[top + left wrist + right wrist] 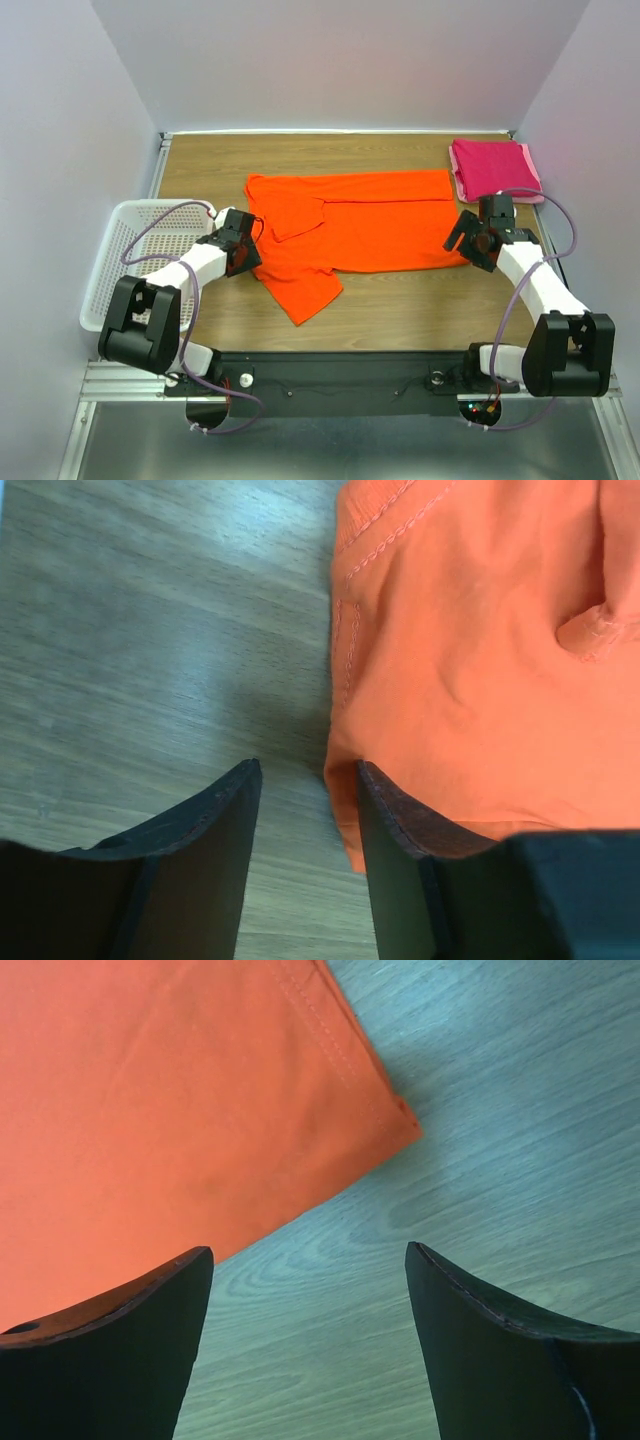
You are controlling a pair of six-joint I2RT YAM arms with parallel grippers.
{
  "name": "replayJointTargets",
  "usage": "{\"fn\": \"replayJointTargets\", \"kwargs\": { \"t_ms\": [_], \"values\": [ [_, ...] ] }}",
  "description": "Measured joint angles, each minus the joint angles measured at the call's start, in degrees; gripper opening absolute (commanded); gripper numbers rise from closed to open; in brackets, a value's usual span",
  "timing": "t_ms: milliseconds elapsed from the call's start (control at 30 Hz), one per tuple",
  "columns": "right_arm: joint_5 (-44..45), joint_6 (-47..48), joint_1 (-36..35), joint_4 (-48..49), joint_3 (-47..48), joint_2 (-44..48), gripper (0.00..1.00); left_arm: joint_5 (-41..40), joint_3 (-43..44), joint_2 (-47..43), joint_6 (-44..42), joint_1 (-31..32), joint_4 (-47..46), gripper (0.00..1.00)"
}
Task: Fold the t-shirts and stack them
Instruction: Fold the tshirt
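The orange t-shirt lies spread across the middle of the wooden table, folded lengthwise, with one part reaching toward the front at the left. The magenta-pink t-shirt lies folded at the back right corner. My left gripper is open at the orange shirt's left edge. In the left wrist view one finger rests over the cloth edge, with wood between the jaws. My right gripper is open wide over bare wood, just in front of the orange shirt's right corner.
A white lattice basket stands at the table's left edge, beside my left arm. Pale walls close in the back and both sides. The table's front strip shows bare wood in front of the shirt.
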State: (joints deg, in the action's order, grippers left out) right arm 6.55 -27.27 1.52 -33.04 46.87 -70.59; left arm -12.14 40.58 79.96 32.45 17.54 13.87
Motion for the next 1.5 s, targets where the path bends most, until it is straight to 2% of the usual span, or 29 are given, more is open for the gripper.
{"fn": "replayJointTargets", "kwargs": {
  "t_ms": [200,433,600,667,867,1167,1500],
  "values": [
    [1.38,-0.07,0.02,0.00,0.00,-1.55,0.79,0.28,-0.87,0.31,0.00,0.00,-0.96,0.47],
    [2.58,-1.14,0.00,0.02,0.00,-5.75,0.69,0.74,-1.62,0.33,-0.20,0.52,-1.36,0.38],
    [4.42,-1.99,0.00,0.07,0.00,-9.75,0.64,0.79,-1.62,0.33,-0.55,0.76,-1.44,0.24],
    [5.29,-2.16,0.00,0.11,0.00,-11.04,0.62,0.81,-1.62,0.33,-0.70,0.76,-1.44,0.14],
    [8.28,-2.56,0.50,1.01,0.28,-13.92,0.59,0.50,-1.62,0.33,-1.73,0.76,-1.46,0.04],
    [8.59,-2.99,1.53,3.37,3.48,-18.43,0.56,0.42,-1.64,0.31,-2.40,0.76,-1.66,0.02],
    [6.91,-3.85,1.60,3.91,3.76,-18.05,0.53,0.42,-1.95,0.11,-2.62,0.76,-2.01,0.02]
  ]
}}
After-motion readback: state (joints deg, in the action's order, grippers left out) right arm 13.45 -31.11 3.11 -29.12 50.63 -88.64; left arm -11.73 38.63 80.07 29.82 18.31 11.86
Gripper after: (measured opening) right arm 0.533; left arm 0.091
